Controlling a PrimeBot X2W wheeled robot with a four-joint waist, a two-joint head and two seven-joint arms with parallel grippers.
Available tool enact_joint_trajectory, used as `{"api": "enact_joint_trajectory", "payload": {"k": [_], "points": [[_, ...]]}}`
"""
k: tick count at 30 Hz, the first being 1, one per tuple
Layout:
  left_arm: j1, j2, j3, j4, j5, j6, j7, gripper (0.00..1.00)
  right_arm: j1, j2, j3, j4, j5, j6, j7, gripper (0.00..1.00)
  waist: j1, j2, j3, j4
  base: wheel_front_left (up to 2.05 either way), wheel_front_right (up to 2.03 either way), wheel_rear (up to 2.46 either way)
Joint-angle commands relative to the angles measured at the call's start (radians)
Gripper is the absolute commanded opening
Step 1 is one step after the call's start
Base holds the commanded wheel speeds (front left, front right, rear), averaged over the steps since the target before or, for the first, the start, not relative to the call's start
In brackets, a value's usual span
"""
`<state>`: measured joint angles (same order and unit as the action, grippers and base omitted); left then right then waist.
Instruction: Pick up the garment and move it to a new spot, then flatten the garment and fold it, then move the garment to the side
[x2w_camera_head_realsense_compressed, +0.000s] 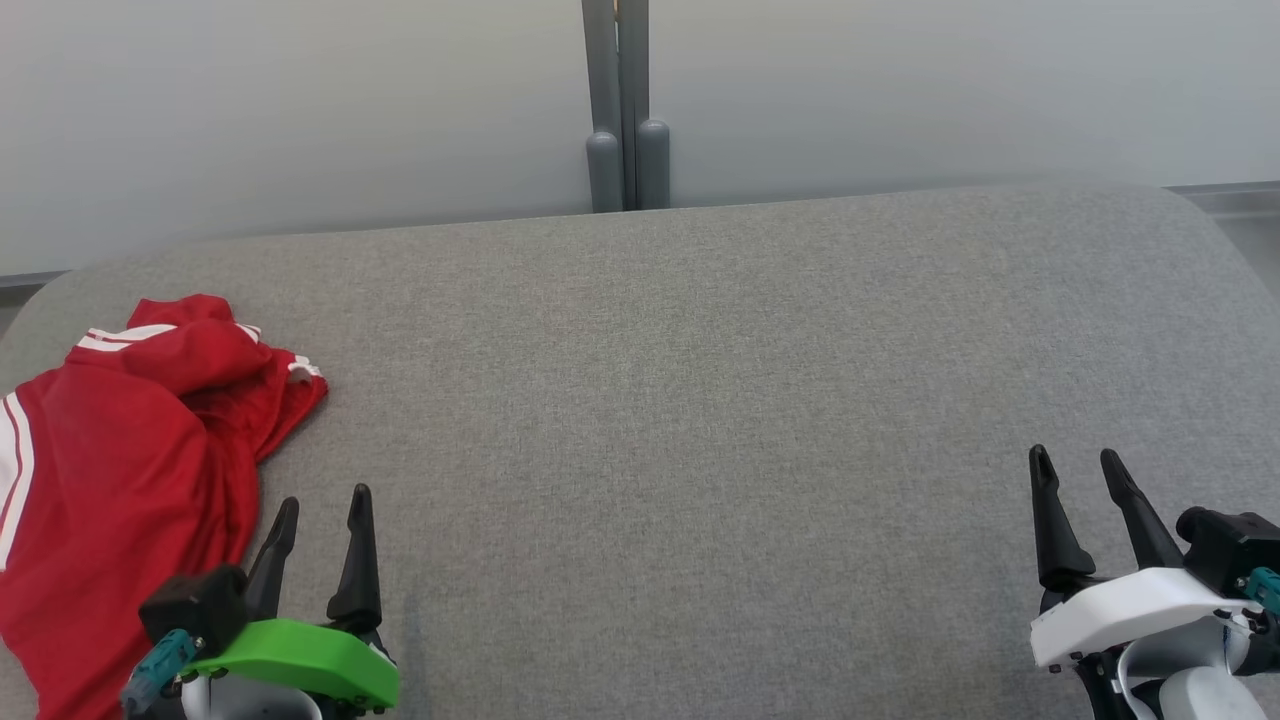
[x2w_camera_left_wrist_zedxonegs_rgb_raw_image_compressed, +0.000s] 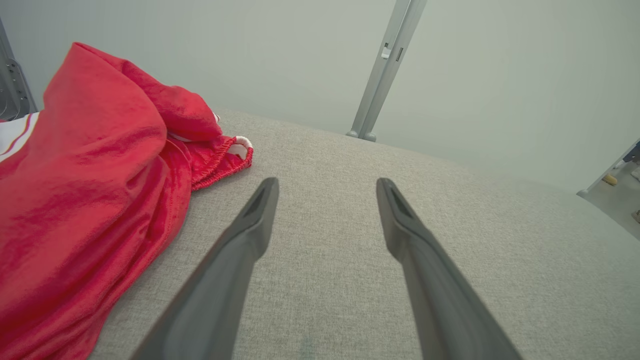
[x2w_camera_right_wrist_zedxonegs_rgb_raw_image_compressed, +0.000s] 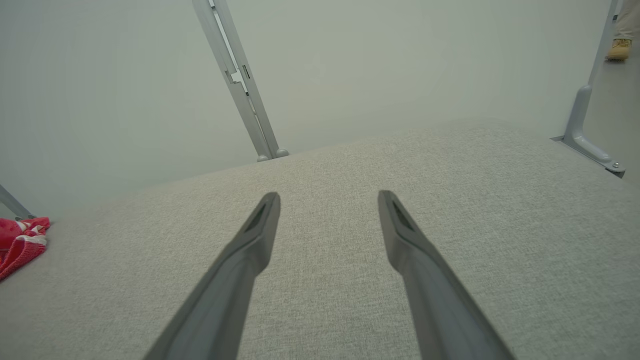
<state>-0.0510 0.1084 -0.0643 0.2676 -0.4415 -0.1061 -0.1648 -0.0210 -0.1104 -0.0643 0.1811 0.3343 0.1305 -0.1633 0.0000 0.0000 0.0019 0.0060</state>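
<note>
Red garment (x2w_camera_head_realsense_compressed: 120, 460) lies crumpled at left edge of tabletop (x2w_camera_head_realsense_compressed: 700, 400) | left gripper (x2w_camera_head_realsense_compressed: 325, 497) just beside it, right gripper (x2w_camera_head_realsense_compressed: 1075, 455) well apart, both with fingers apart, empty | risk: I pinch one loose layer, garment slides off edge.

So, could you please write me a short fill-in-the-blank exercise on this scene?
The garment is ____ with white stripes.
The left gripper, beside it, has a ____ cover.
The right gripper has a ____ cover.
Both pairs of jaws stand ____.
Missing words: red; green; white; open.
</note>
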Motion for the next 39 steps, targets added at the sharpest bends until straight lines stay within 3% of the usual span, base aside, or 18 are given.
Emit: {"api": "enact_joint_trajectory", "payload": {"k": [1, 18, 39], "points": [[0.002, 0.01, -0.001, -0.004, 0.029, -0.004, -0.011, 1.0, -0.006, -0.004, -0.004, -0.009, -0.033, 0.0, -0.012, 1.0, 0.0, 0.0, 0.0, 0.0, 0.0, 0.0, 0.0], [-0.004, -0.008, 0.028, 0.066, 0.095, -0.019, -0.047, 1.0, 0.006, 0.019, -0.026, 0.009, -0.091, 0.0, -0.048, 1.0, 0.0, 0.0, -0.007, -0.003, 0.0, 0.0, 0.0], [0.017, -0.014, 0.034, 0.095, 0.248, -0.025, -0.088, 1.0, 0.037, 0.006, -0.024, 0.015, -0.262, 0.0, -0.09, 1.0, 0.0, 0.0, -0.021, 0.001, 0.0, 0.0, 0.0]]}}
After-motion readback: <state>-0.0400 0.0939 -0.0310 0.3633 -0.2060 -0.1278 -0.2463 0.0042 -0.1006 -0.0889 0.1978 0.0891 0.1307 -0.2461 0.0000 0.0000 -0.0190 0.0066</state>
